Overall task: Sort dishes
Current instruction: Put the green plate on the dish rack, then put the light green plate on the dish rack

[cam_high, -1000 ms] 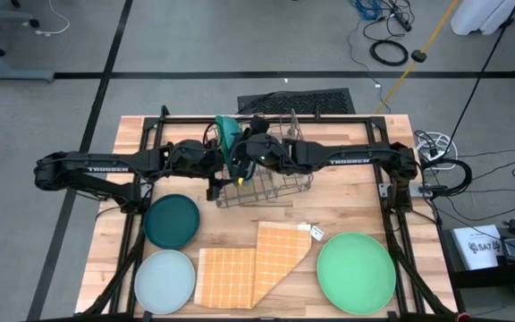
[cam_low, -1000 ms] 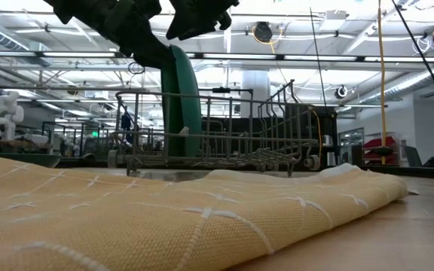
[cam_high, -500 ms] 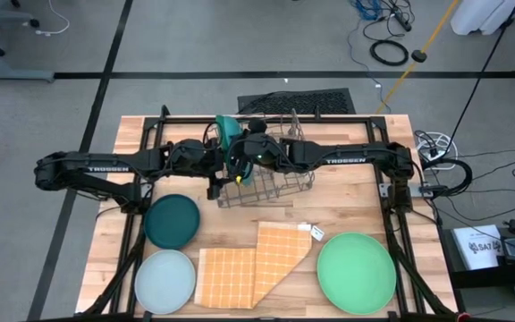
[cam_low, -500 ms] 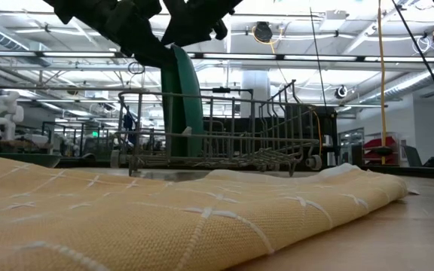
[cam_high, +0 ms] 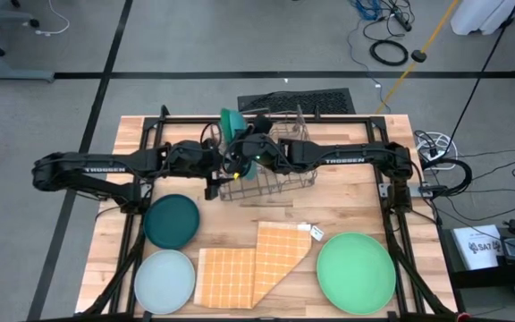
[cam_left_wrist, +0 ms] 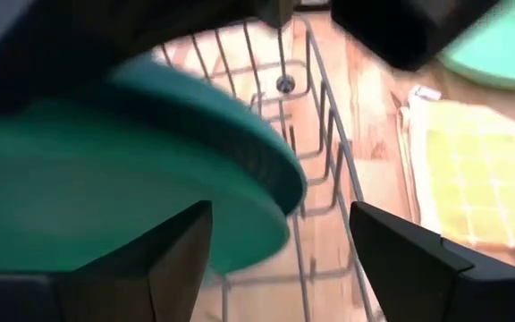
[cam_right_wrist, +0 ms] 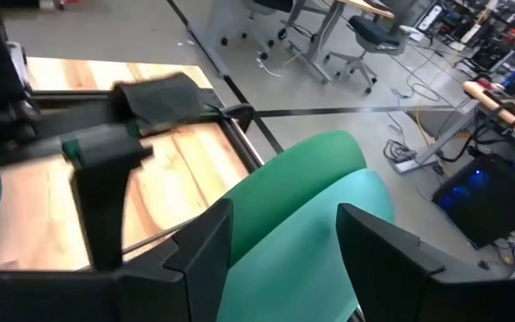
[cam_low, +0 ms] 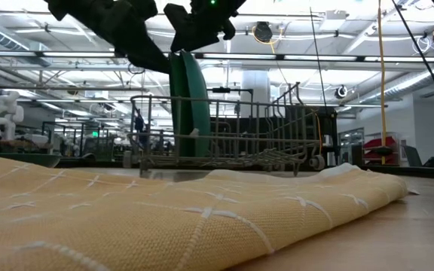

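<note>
Clearly the weak spot is the crowd at the grey wire rack point(cam_high: 271, 170), which sits at the far middle of the desk point(cam_high: 347, 206). Two plates stand on edge at the rack's left end: a deep green plate point(cam_low: 189, 102) and a teal-blue plate point(cam_left_wrist: 213, 125) pressed close beside it. The left gripper point(cam_high: 223, 161) and the right gripper point(cam_high: 238, 154) meet over these two. Seen from the right wrist, the right gripper's fingers point(cam_right_wrist: 199, 246) straddle the upright rims with a wide gap, gripping across them as far as I can judge. The left gripper's jaws also stand wide, with the teal-blue plate between them; whether it pinches or merely brackets the plate is hard to say from the blurred close view.

The risks, as I judge them: if both arms pull at once, the plates could be levered against the wires and drag or tip the light rack. If one lets go before the plate sits between the tines, it could topple flat or roll off the rack's end. The two grippers are also near enough to knock each other.

The dark teal plate point(cam_high: 172, 221), pale blue plate point(cam_high: 164, 281) and light green plate point(cam_high: 356, 273) lie flat on the near desk, either side of the orange checked cloth point(cam_high: 253, 264), not yet sorted.
</note>
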